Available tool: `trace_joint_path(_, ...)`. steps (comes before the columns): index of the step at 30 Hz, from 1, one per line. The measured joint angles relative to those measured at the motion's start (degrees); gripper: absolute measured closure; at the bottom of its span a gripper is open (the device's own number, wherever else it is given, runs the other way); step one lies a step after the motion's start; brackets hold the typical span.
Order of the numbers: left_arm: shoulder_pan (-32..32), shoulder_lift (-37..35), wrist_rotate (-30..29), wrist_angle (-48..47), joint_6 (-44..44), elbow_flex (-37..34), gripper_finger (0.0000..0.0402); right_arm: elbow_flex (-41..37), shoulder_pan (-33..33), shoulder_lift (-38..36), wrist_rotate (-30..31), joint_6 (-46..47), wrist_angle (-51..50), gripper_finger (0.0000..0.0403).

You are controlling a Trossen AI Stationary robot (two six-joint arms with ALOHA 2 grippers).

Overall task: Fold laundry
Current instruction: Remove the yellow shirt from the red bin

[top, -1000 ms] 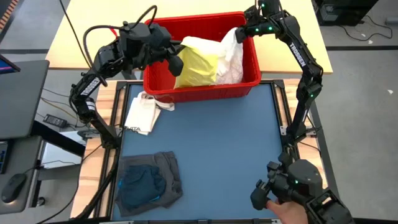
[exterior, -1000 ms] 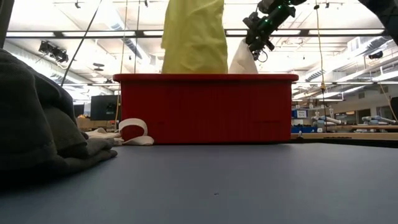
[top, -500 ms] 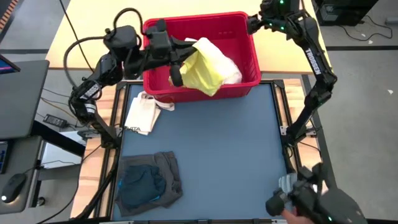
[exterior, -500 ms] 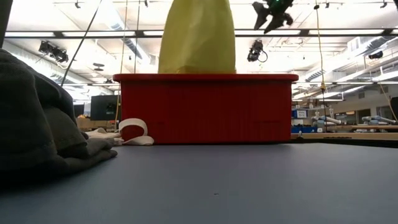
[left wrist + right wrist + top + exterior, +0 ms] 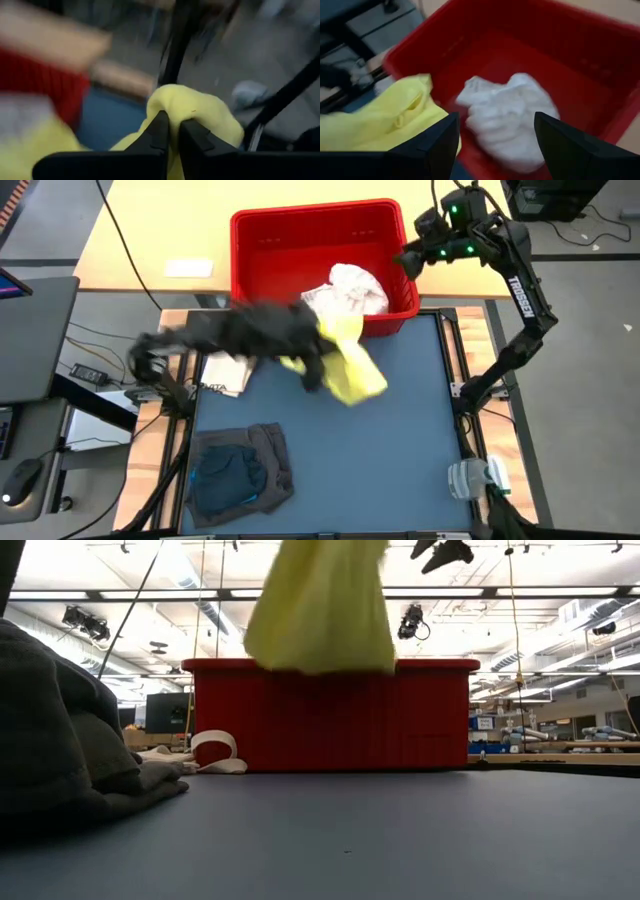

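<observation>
A long yellow garment (image 5: 355,368) hangs over the blue table top just in front of the red bin (image 5: 262,242), with my left gripper (image 5: 318,370) shut on it. In the low view its lower edge (image 5: 320,660) hangs well above the table. A white lacy garment (image 5: 350,288) lies bunched inside the bin. My right gripper (image 5: 408,260) hovers open above the bin's right side, touching nothing; the right wrist view shows the white garment (image 5: 510,120) below its spread fingers. My left gripper pinches a bunched fold of the yellow garment (image 5: 185,102) between its two fingers (image 5: 161,131). How many layers are in the fold cannot be told. The cloth hangs slack below the fingers, clear of the table, and its far end lies by the bin's near wall (image 5: 340,330).
A cream tote bag (image 5: 225,370) lies at the table's left, partly under my left arm. Folded dark grey and blue garments (image 5: 240,470) sit at the near left corner. A clear plastic item with green trim (image 5: 470,478) lies at the near right edge.
My left gripper has swung fast from above the bin toward the table's near and right side, sinking a little, and has drawn the yellow garment out over the table. My right gripper has opened, let the white garment drop back into the bin, and risen.
</observation>
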Motion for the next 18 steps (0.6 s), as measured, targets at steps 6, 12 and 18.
trace_joint_path(6, -6.47, 5.58, -0.51, -0.27, -24.58, -12.97, 0.0374, 0.00, 4.79, -2.01, 0.11, 0.85, -2.39, 0.0142)
trace_joint_path(12, -10.70, 7.62, 10.97, 8.25, -38.92, -24.17, 0.0374, 0.00, 10.01, -2.07, 3.01, 2.19, -2.97, 0.0142)
trace_joint_path(18, -10.77, 7.01, 15.81, 9.58, -40.90, -26.46, 0.0339, -3.55, 14.65, -2.05, 3.45, 2.53, -2.03, 0.0142)
